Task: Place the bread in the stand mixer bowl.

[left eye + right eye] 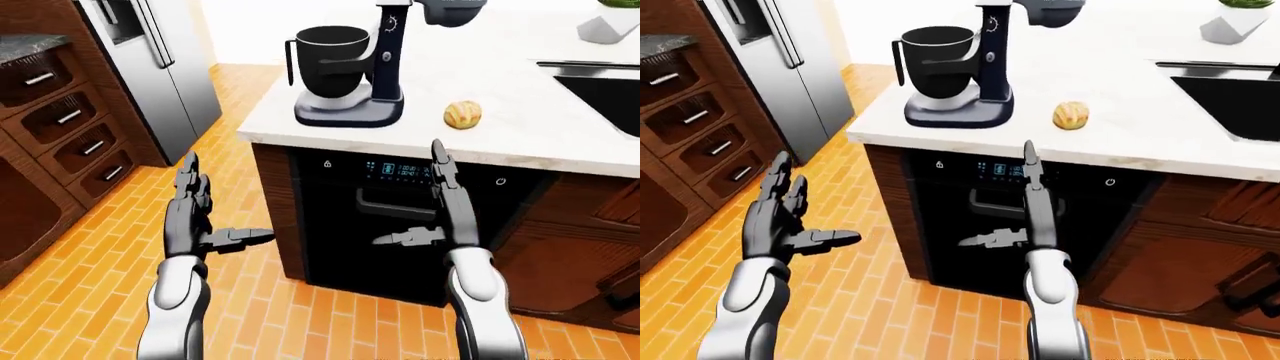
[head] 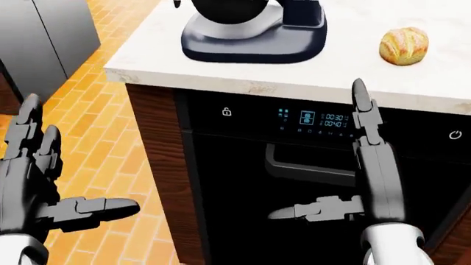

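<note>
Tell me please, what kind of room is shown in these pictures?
Most likely a home kitchen: a tall grey refrigerator stands at the left, a built-in black oven with a lit display sits under a pale stone counter, and a dark stand mixer stands on that counter.

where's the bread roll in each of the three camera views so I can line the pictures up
Left-eye view: the bread roll lies on the white counter, right of centre in the upper half.
Head view: the roll sits near the top right.
Right-eye view: the roll lies upper-middle, slightly right of centre.
Shared landmark: the stand mixer stands left of the roll in every view.
</note>
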### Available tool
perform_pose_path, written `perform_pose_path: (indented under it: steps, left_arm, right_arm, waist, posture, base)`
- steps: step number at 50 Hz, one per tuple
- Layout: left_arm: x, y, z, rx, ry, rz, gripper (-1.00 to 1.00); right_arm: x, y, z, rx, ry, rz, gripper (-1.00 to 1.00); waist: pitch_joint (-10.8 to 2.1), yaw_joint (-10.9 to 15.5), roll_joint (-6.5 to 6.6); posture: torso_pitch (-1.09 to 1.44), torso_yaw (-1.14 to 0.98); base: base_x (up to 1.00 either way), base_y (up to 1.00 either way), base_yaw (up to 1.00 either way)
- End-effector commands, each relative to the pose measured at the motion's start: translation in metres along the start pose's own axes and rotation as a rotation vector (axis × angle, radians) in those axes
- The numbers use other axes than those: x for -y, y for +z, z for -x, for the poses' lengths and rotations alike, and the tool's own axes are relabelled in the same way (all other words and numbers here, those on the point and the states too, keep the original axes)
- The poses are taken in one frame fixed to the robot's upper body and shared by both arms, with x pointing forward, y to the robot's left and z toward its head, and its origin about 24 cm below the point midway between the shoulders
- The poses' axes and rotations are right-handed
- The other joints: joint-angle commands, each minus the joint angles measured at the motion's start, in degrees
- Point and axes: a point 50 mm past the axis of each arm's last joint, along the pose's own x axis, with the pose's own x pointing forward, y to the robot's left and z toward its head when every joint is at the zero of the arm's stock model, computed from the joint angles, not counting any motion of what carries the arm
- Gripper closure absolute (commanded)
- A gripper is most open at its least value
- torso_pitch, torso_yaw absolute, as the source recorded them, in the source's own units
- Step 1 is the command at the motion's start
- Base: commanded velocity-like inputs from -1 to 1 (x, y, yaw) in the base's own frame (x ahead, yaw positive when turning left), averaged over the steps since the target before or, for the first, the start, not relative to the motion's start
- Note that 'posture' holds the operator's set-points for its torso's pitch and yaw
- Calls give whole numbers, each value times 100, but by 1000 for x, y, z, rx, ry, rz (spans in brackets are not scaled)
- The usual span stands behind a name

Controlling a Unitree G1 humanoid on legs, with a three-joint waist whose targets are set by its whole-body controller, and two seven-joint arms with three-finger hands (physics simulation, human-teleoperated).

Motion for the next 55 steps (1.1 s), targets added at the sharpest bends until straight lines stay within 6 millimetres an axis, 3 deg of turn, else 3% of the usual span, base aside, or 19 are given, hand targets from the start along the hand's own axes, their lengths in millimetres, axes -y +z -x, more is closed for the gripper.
perform_pose_path:
  steps: [1, 4, 6, 7, 15, 29, 30, 31, 34, 41, 47, 50, 53, 55]
  left_arm:
    - [6, 17, -2, 84, -22, 4, -100]
    - [6, 17, -2, 84, -24, 4, -100]
    - [6, 17, -2, 84, -25, 4, -100]
    - [6, 18, -2, 85, -26, 4, -100]
    - [6, 17, -3, 83, -27, 4, -100]
    - [6, 16, -1, 83, -26, -1, -100]
    - [6, 16, -1, 83, -25, -2, -100]
    - [6, 16, -1, 83, -26, -2, -100]
    - [6, 16, -1, 83, -26, -1, -100]
    - [6, 16, -1, 84, -26, -1, -100]
    - [6, 15, -1, 84, -26, -1, -100]
    - [6, 15, -1, 84, -25, -1, -100]
    - [6, 15, -1, 84, -25, -1, -100]
    - [6, 16, -1, 85, -25, -2, -100]
  right_arm:
    - [9, 14, -2, 70, -43, -8, -100]
    - [10, 15, -1, 73, -49, -19, -100]
    - [10, 17, 0, 77, -51, -15, -100]
    - [10, 18, 0, 78, -53, -14, -100]
    - [12, 19, 0, 81, -61, -6, -100]
    - [12, 18, 1, 84, -63, -3, -100]
    - [12, 18, 2, 83, -64, -3, -100]
    - [12, 18, 2, 83, -64, -2, -100]
    - [11, 18, 2, 82, -63, -2, -100]
    - [11, 18, 2, 81, -64, -2, -100]
    - [11, 17, 2, 80, -63, -1, -100]
    - [11, 18, 2, 82, -65, -2, -100]
    - [11, 18, 3, 82, -65, -2, -100]
    - [11, 18, 3, 82, -65, -1, -100]
  waist:
    - [-83, -50, -16]
    - [-91, -58, -248]
    - [-97, -17, -493]
    - [-64, -11, -414]
    - [-189, -37, -345]
    - [-236, -44, -326]
    - [-332, -49, -307]
    - [-217, -49, -301]
    - [-141, -55, -300]
    - [-99, -70, -301]
    - [-53, -53, -79]
    - [-109, -40, -146]
    - [-111, -27, -109]
    - [-121, -20, -177]
  posture:
    - [0, 0]
    - [0, 0]
    - [0, 0]
    - [0, 0]
    - [0, 0]
    - [0, 0]
    - [0, 0]
    - [0, 0]
    - [0, 0]
    - [0, 0]
    - [0, 0]
    - [0, 0]
    - [0, 0]
    - [0, 0]
  base:
    - [0, 0, 0]
    - [0, 0, 0]
    - [0, 0, 0]
    - [0, 0, 0]
    - [0, 0, 0]
    - [1, 0, 0]
    - [7, 0, 0]
    - [6, 0, 0]
    - [7, 0, 0]
    - [8, 0, 0]
    - [9, 0, 0]
    - [9, 0, 0]
    - [9, 0, 0]
    - [10, 0, 0]
